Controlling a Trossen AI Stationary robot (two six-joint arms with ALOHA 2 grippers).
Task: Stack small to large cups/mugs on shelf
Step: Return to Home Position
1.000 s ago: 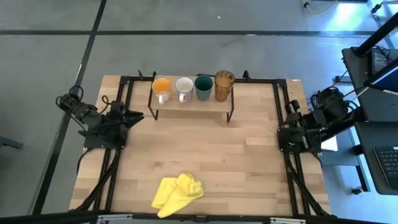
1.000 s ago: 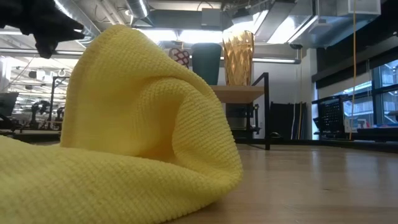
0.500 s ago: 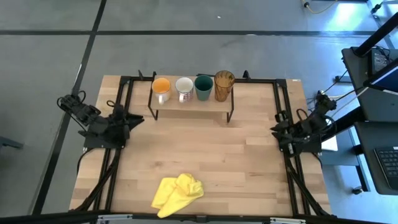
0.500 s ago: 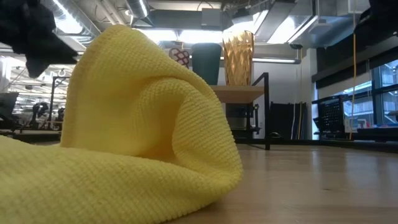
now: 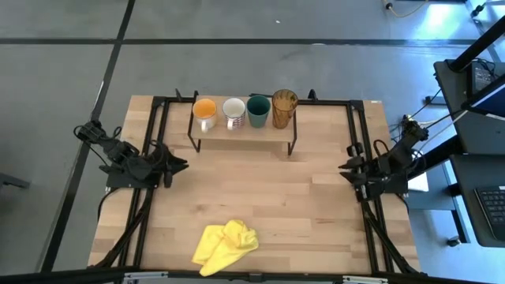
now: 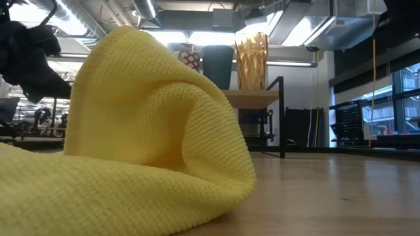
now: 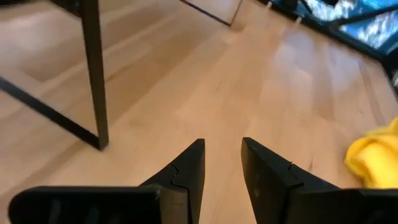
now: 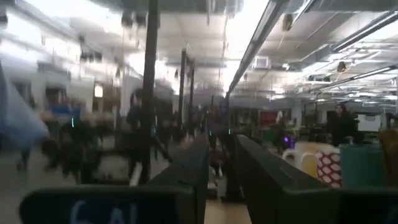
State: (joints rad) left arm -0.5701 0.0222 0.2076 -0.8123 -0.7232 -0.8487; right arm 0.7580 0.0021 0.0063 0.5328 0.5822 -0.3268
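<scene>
The light-wood shelf [image 5: 241,132] stands at the table's far middle on black legs. On its board stand, left to right, the orange mug [image 5: 204,109], the white-grey mug [image 5: 233,110], the dark green cup [image 5: 258,110] and the amber tumbler [image 5: 284,106]. My left gripper [image 5: 183,166] is at the table's left side, low over the wood, open and empty; the left wrist view shows it [image 7: 222,149] pointing down at bare tabletop. My right gripper [image 5: 342,168] is at the table's right side, part open and empty, and level [image 8: 222,146].
A crumpled yellow cloth [image 5: 225,244] lies near the table's front edge and fills the low view's foreground [image 6: 131,131]. A black frame [image 5: 357,142] runs along the table's sides and back. Bare wood lies between the shelf and the cloth.
My left gripper has come down lower at the table's left side and has tipped downward. My right gripper has swung out toward the table's left, over the table's right edge. The cups and the cloth have kept still.
</scene>
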